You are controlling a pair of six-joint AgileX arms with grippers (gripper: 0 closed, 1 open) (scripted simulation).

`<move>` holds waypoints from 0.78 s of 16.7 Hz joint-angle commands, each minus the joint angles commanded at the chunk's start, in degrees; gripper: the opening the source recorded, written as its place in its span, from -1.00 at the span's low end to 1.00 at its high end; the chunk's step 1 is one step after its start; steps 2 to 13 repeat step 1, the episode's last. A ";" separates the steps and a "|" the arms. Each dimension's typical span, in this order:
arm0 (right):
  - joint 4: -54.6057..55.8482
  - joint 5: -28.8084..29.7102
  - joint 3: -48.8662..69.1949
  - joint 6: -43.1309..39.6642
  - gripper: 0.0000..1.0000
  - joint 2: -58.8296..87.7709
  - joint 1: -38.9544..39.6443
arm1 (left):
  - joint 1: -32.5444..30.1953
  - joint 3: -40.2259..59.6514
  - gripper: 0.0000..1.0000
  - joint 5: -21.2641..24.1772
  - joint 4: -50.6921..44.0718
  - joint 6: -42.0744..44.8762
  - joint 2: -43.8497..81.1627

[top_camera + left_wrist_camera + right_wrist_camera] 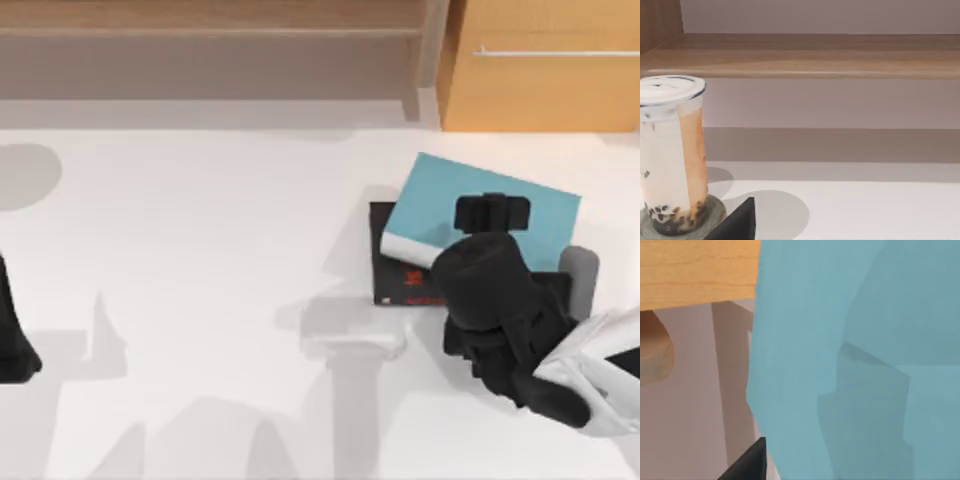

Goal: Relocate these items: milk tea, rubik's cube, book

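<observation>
Risk: teal book (pixel 470 215), right of centre in the top view, overlaps the black book (pixel 392 270) and could slip or drag it if the grip is shallow. Right gripper (pixel 492 212) sits over the teal cover; can't tell its finger state. Milk tea (pixel 671 155) stands lower left in the left wrist view. Left arm (pixel 14 345) parked at the left edge.

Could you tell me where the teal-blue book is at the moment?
In the top view, the book sits on the table's right side, tilted and overlapping the black book, with the right gripper over it.
</observation>
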 joint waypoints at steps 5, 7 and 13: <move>0.00 0.00 0.00 0.00 1.00 0.00 0.00 | 0.00 0.00 1.00 0.00 0.00 0.00 0.00; 0.00 0.00 0.00 0.00 1.00 0.00 0.00 | 0.00 0.00 1.00 0.00 0.00 0.00 0.00; 0.00 0.00 0.00 0.00 1.00 0.00 0.00 | 0.00 0.00 1.00 0.00 0.00 0.00 0.00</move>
